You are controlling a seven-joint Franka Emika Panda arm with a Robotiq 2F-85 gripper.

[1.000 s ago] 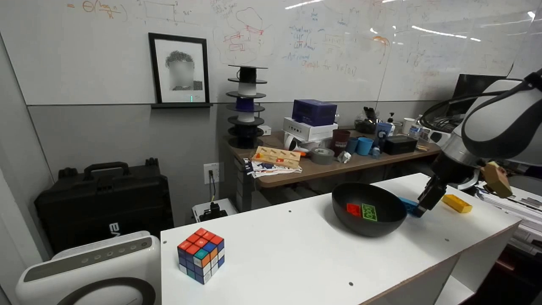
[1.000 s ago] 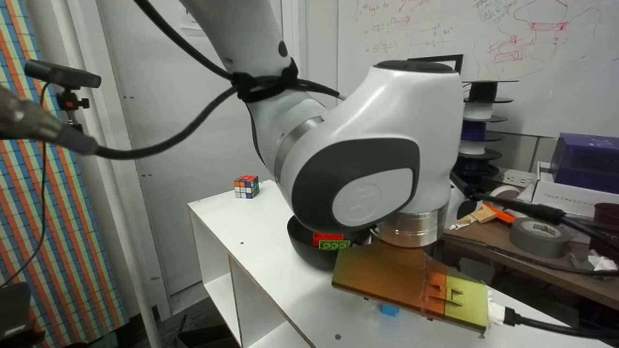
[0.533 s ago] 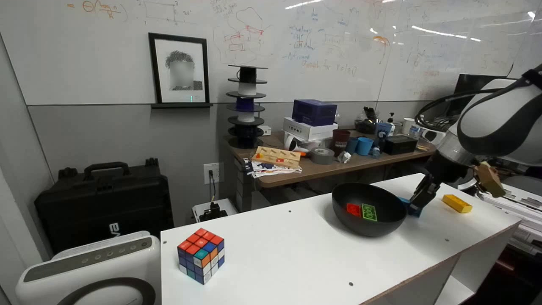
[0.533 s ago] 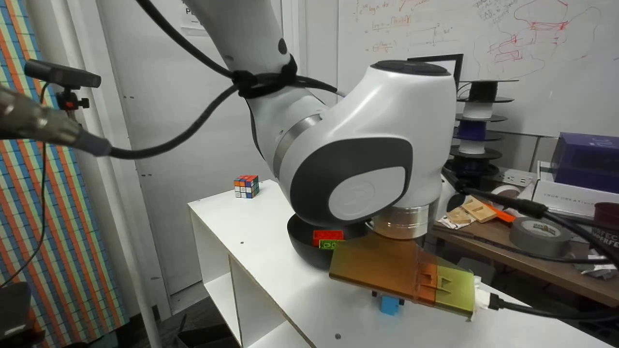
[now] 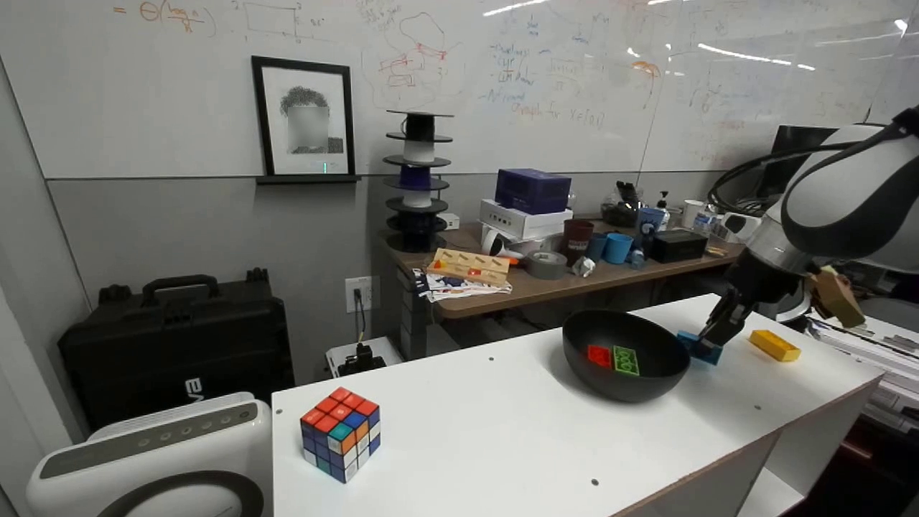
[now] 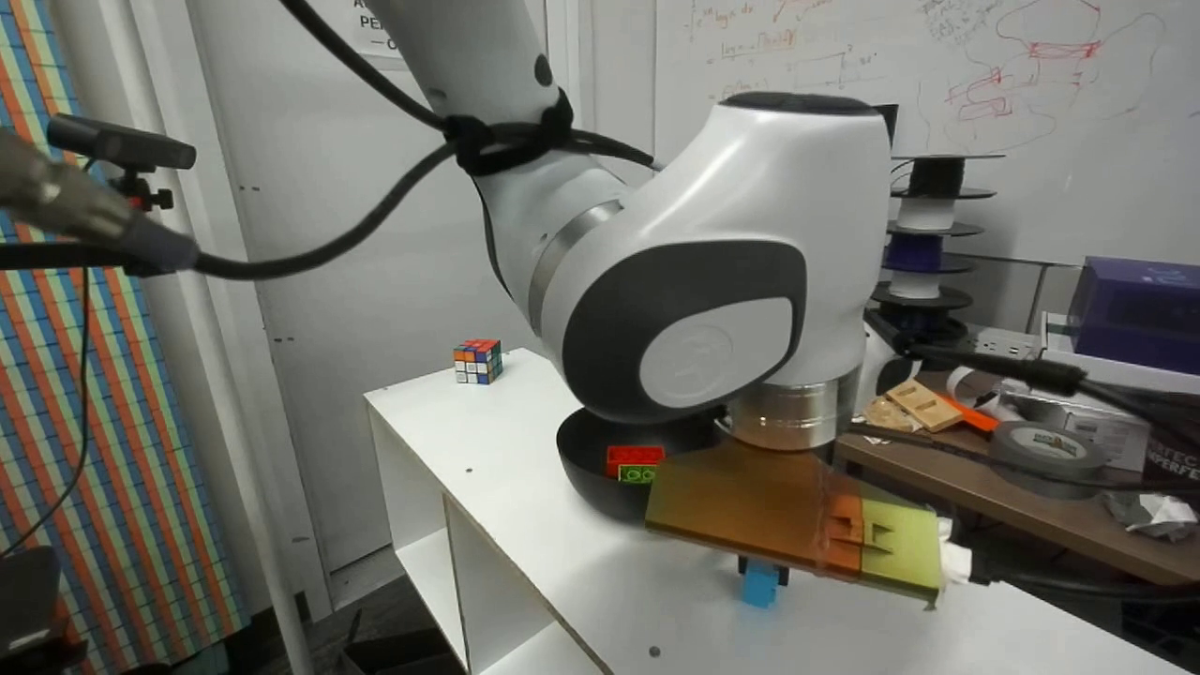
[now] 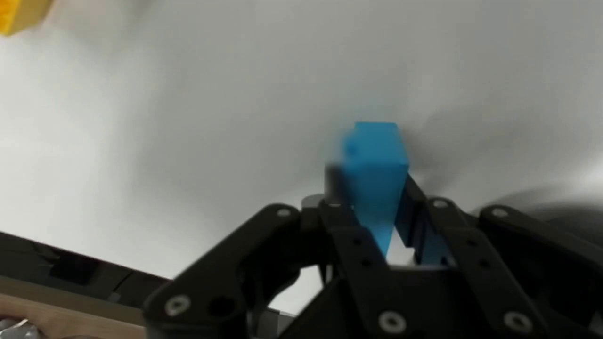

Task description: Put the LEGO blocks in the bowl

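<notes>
Gripper (image 7: 374, 188) clamped on blue brick (image 6: 759, 587) | vs a sec ago both sit abt as high, so lift's prob not on yet, blue likely nxt in | red brick (image 5: 599, 355) + green brick (image 5: 625, 360) in bowl (image 5: 610, 388), blue outside near it, yellow brick (image 5: 775, 346) on table (image 5: 467, 445) | abt halfway tbh

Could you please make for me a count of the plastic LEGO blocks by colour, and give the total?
Red rectangular plastic LEGO block, in the wide round black bowl: 1
Green rectangular plastic LEGO block, in the bowl: 1
Blue rectangular plastic LEGO block, held in the black two-fingered gripper: 1
Yellow rectangular plastic LEGO block, on the white tabletop: 1
Total: 4
</notes>
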